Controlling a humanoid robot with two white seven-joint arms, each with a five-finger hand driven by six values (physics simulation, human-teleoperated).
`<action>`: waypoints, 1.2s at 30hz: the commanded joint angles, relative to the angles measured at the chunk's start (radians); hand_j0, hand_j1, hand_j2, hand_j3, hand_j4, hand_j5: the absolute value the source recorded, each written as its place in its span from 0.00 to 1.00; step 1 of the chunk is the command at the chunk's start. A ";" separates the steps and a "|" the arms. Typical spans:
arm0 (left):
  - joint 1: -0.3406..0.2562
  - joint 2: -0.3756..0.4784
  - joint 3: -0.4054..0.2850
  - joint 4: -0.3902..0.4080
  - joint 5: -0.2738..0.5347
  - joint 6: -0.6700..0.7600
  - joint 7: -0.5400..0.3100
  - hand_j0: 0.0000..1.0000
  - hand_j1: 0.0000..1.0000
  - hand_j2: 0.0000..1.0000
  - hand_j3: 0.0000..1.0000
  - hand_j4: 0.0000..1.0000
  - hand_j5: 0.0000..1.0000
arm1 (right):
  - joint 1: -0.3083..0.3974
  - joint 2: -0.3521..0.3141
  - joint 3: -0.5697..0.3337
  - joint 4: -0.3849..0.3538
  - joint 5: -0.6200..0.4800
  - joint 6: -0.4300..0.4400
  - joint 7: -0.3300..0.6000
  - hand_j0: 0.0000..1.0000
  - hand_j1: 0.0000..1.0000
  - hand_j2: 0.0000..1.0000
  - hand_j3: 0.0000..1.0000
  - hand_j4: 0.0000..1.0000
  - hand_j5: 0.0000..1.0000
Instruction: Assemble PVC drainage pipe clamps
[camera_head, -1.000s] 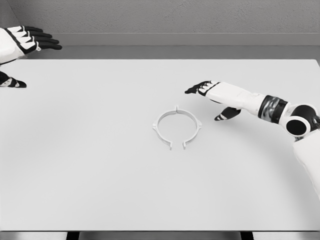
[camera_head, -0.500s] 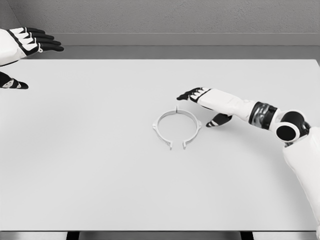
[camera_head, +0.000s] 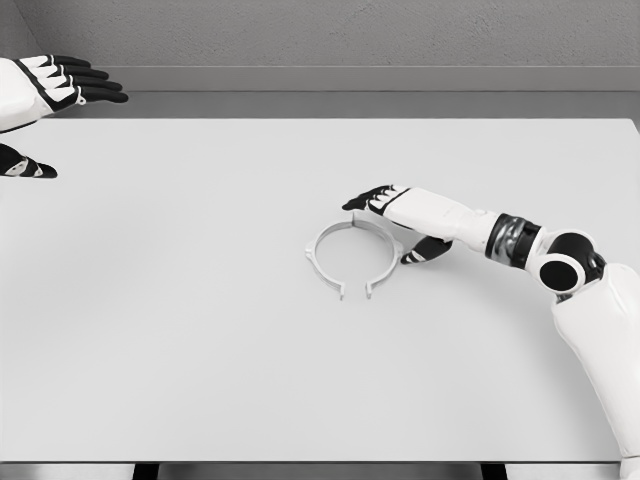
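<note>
White table (camera_head: 200, 350) carries a thin, pale, split-ring pipe clamp (camera_head: 353, 256).

You're looking at a pale grey pipe clamp (camera_head: 353, 256) lying flat just right of the frame's centre: two half-rings set as a near-complete circle, small tabs on the outer sides, a narrow gap at the top and a wider one at the bottom.

head camera, looking down, table (camera_head: 200, 350) close

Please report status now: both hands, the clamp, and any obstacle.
Right hand open at clamp ring, no grasp. Left hand open, far left. Ring flat on table. No obstacle.
</note>
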 joint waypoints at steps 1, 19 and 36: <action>0.000 0.001 0.000 0.000 0.009 0.003 0.002 1.00 1.00 1.00 1.00 1.00 1.00 | 0.000 0.000 -0.001 -0.001 -0.007 0.003 0.000 1.00 1.00 1.00 1.00 1.00 1.00; -0.003 0.001 0.000 -0.001 0.018 0.003 0.000 1.00 1.00 1.00 1.00 1.00 1.00 | 0.006 -0.004 0.001 0.005 -0.006 0.003 0.000 1.00 1.00 1.00 1.00 1.00 1.00; -0.006 0.122 0.037 0.005 0.124 0.003 -0.007 1.00 1.00 1.00 1.00 1.00 1.00 | -0.258 0.111 0.018 0.427 -0.003 0.003 0.000 1.00 1.00 1.00 1.00 1.00 1.00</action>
